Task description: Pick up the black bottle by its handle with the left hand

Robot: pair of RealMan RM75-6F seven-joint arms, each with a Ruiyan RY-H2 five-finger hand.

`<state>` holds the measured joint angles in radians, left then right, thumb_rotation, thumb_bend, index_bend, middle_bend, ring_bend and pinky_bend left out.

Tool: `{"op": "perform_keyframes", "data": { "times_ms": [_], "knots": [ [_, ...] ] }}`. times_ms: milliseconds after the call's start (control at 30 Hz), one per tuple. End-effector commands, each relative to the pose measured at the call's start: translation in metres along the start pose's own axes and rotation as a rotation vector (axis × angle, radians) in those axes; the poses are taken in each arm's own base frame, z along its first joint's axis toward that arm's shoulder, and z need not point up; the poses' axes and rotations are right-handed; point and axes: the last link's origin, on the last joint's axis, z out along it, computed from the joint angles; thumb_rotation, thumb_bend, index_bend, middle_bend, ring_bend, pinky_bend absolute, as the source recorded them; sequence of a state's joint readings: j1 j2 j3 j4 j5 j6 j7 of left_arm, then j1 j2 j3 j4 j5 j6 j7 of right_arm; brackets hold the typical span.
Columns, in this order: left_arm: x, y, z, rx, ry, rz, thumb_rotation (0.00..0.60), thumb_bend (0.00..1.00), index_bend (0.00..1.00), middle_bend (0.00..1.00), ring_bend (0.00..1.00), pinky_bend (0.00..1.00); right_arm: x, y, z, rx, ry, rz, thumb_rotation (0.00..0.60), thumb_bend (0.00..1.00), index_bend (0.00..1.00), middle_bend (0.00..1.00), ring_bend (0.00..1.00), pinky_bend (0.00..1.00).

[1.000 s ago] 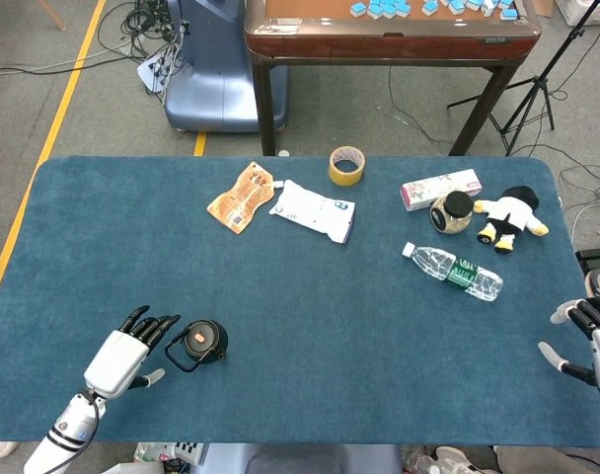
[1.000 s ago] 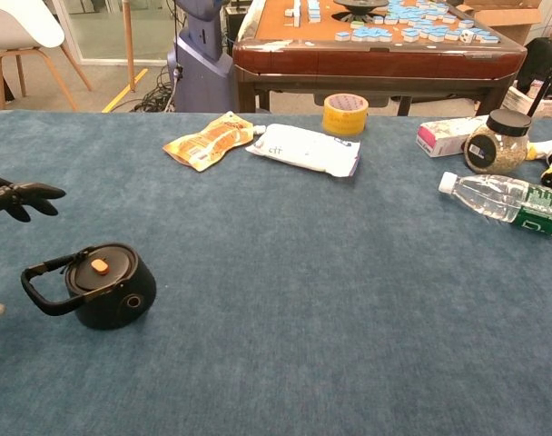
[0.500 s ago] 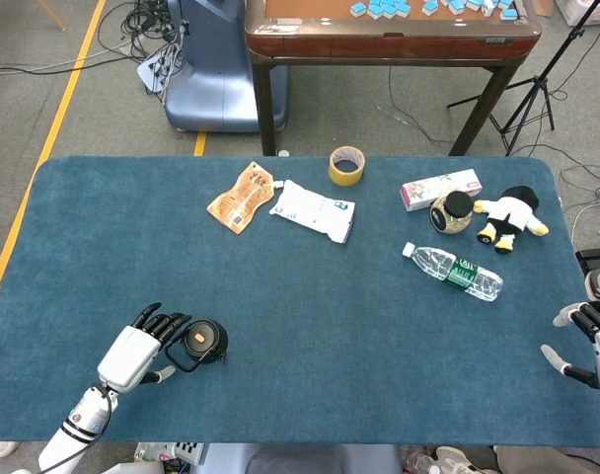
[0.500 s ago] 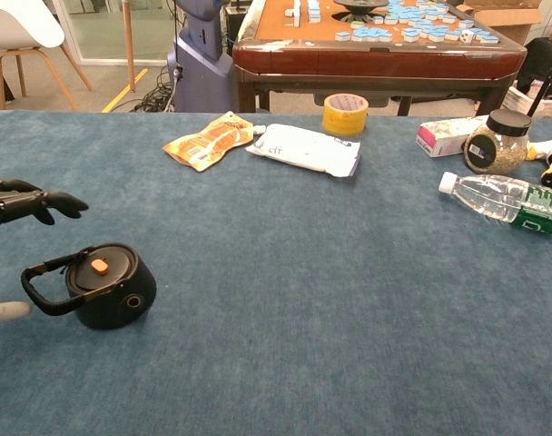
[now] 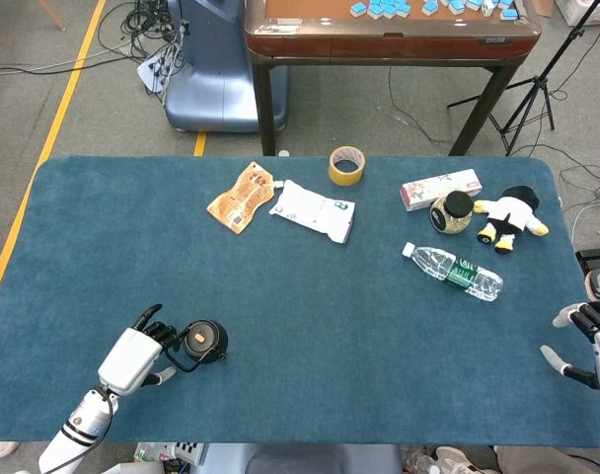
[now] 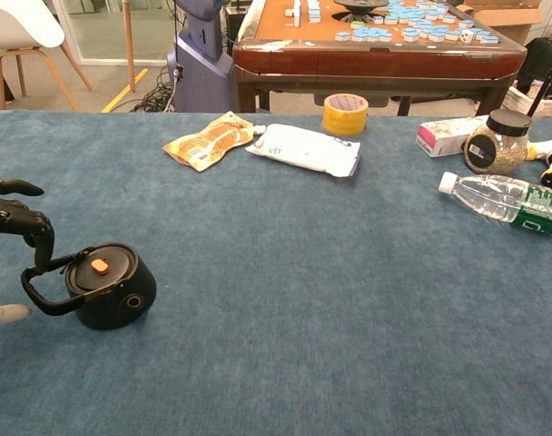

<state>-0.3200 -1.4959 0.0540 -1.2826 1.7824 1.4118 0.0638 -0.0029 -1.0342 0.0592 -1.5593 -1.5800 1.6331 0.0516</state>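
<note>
The black bottle (image 5: 203,341) (image 6: 108,286) is squat with an orange button on its lid, standing upright near the table's front left. Its loop handle (image 6: 40,298) (image 5: 178,359) points toward my left hand (image 5: 132,357) (image 6: 13,221). The fingers (image 6: 35,238) bend down over the handle's upper end, while the thumb (image 6: 4,313) lies apart on the cloth below it. The handle is not enclosed. My right hand (image 5: 588,341) hovers at the table's right edge, fingers apart, holding nothing; it is outside the chest view.
Far across the blue cloth lie an orange packet (image 5: 240,196), a white pouch (image 5: 313,209) and a tape roll (image 5: 346,165). At the right are a water bottle (image 5: 456,271), a jar (image 5: 452,212), a pink box (image 5: 440,188) and a plush toy (image 5: 510,217).
My left hand has moved right to the handle, and its outstretched fingers have bent down over it. The bottle and my right hand have stayed put.
</note>
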Motion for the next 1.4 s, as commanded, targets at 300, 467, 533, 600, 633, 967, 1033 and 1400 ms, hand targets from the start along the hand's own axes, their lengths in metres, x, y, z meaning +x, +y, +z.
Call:
{"op": "perform_keyframes", "data": {
  "times_ms": [300,467,533,600,633,967,1033,1400],
  "knots": [
    [-0.001,0.009,-0.002,-0.018,0.012,0.06,0.6,0.12,0.54,0.47,0.4,0.09,0.0,0.001,-0.001,-0.006,-0.005,-0.002,0.6,0.19,0.48,0.42,0.3,0.39],
    [-0.004,0.014,-0.004,-0.031,-0.001,0.079,0.6,0.12,0.54,0.47,0.41,0.09,-0.001,0.002,-0.003,-0.011,-0.009,-0.004,0.6,0.19,0.48,0.42,0.3,0.39],
    [-0.005,0.016,-0.004,-0.036,-0.006,0.086,0.6,0.12,0.54,0.47,0.41,0.09,-0.001,0.003,-0.003,-0.014,-0.01,-0.005,0.6,0.19,0.48,0.42,0.3,0.39],
    [-0.006,0.017,-0.004,-0.04,-0.01,0.087,0.6,0.12,0.54,0.47,0.41,0.09,-0.001,0.003,-0.004,-0.015,-0.01,-0.004,0.6,0.19,0.48,0.42,0.3,0.39],
    [-0.007,0.018,-0.004,-0.043,-0.012,0.089,0.6,0.12,0.54,0.47,0.41,0.09,-0.001,0.003,-0.004,-0.016,-0.01,-0.004,0.6,0.19,0.48,0.42,0.3,0.39],
    [-0.011,0.026,-0.001,-0.061,-0.029,0.097,0.6,0.12,0.54,0.47,0.41,0.09,0.0,0.006,-0.007,-0.028,-0.011,-0.006,0.6,0.19,0.48,0.42,0.3,0.39],
    [-0.012,0.026,-0.001,-0.061,-0.033,0.098,0.6,0.12,0.54,0.47,0.41,0.09,0.0,0.007,-0.007,-0.03,-0.013,-0.006,0.6,0.19,0.48,0.42,0.3,0.39],
    [-0.015,0.026,-0.001,-0.05,-0.04,0.103,0.6,0.12,0.58,0.52,0.45,0.09,-0.001,0.007,-0.007,-0.031,-0.017,-0.008,0.6,0.19,0.48,0.42,0.3,0.39]
  ]
}}
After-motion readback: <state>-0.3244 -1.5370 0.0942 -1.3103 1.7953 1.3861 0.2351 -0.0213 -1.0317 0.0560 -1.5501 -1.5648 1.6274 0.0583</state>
